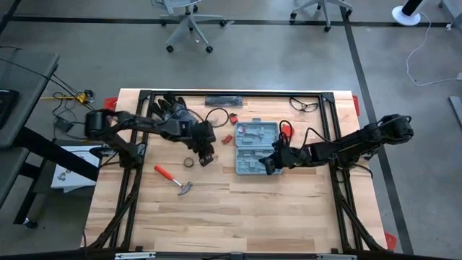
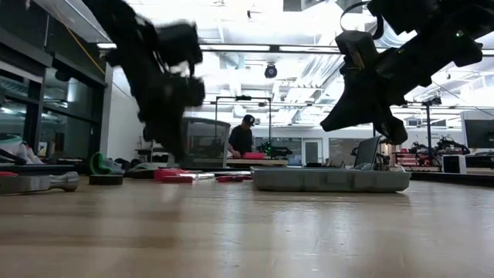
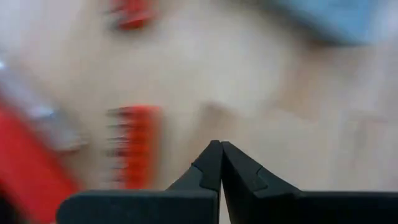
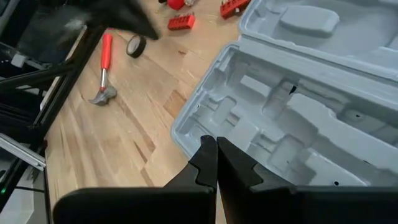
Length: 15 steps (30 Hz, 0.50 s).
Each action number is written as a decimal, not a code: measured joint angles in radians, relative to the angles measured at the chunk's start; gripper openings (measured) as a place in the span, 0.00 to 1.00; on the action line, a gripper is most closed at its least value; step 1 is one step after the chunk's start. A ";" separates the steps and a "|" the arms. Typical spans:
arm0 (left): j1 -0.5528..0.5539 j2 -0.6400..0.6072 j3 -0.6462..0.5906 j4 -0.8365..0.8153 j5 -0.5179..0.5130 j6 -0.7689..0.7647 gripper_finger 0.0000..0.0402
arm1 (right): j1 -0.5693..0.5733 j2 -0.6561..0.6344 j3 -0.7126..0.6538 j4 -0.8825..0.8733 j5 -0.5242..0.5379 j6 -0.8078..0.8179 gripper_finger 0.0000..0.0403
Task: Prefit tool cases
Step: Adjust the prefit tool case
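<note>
The blue-grey tool case lies open on the table right of centre, its moulded recesses facing up; it rests flat on its outer shell. My right gripper hovers shut just above the case's near half, clear of the rim. My left gripper is shut and hangs above bare wood left of the case, with a red bit holder just beyond it. In the low view it ends short of the table top.
A red-handled hammer lies near the table's middle left, a tape roll beside the left gripper. Red bit holders, red pliers and dark gloves sit toward the far side. Black frame rails border the work area.
</note>
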 joint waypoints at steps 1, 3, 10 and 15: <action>-0.028 -0.024 0.000 -0.017 0.004 -0.008 0.00 | 0.001 0.000 0.000 0.000 0.000 -0.002 0.00; -0.087 -0.067 -0.002 -0.060 0.010 -0.022 0.00 | 0.008 0.000 0.000 0.000 0.000 -0.007 0.00; -0.304 -0.122 -0.002 -0.214 0.039 -0.123 0.00 | 0.039 0.000 0.000 -0.034 -0.002 -0.010 0.00; -0.439 -0.101 -0.001 -0.232 0.088 -0.197 0.00 | 0.066 0.000 0.000 -0.062 -0.002 -0.009 0.00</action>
